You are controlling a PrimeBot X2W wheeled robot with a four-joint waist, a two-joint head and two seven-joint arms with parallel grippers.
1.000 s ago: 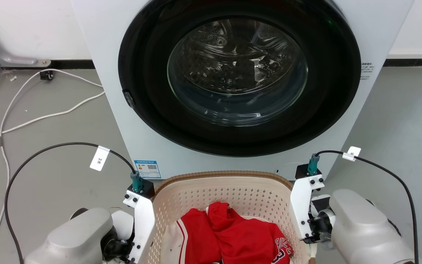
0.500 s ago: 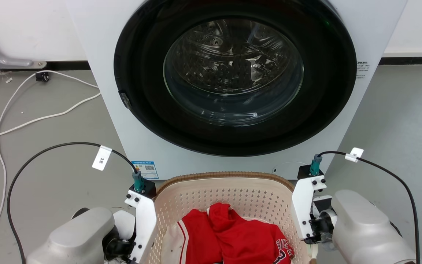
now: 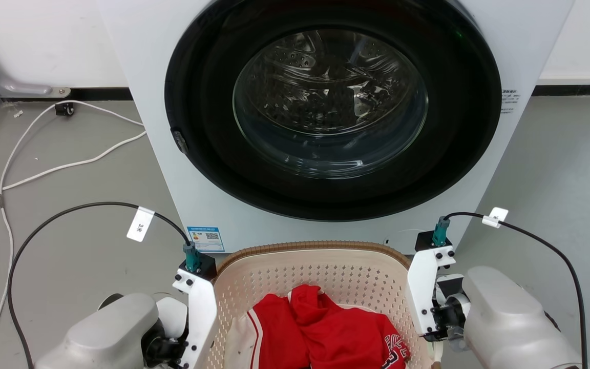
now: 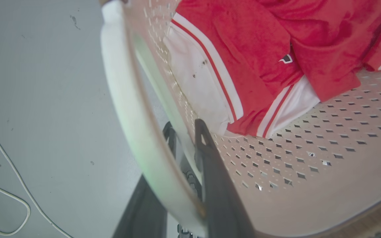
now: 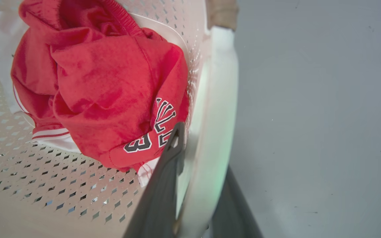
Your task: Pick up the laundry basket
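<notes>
laundry basket [image 3: 325, 271], cream perforated plastic with a brown woven-look rim, sits low before the washer [image 3: 144, 66], a crumpled red jersey [image 3: 336, 333] inside. left gripper [image 4: 184, 130] straddles its smooth white handle [image 4: 121, 82], one finger inside the wall, one outside, pinched narrow on it; right gripper [image 5: 202, 148] clamps the opposite handle likewise.

A grey floor [image 3: 556, 169] is seen across the frame. A white washing machine [image 3: 331, 102] is stood on it at centre. White cables [image 3: 69, 165] are trailed over it at the left, with a small black object [image 3: 64, 108] at upper left.
</notes>
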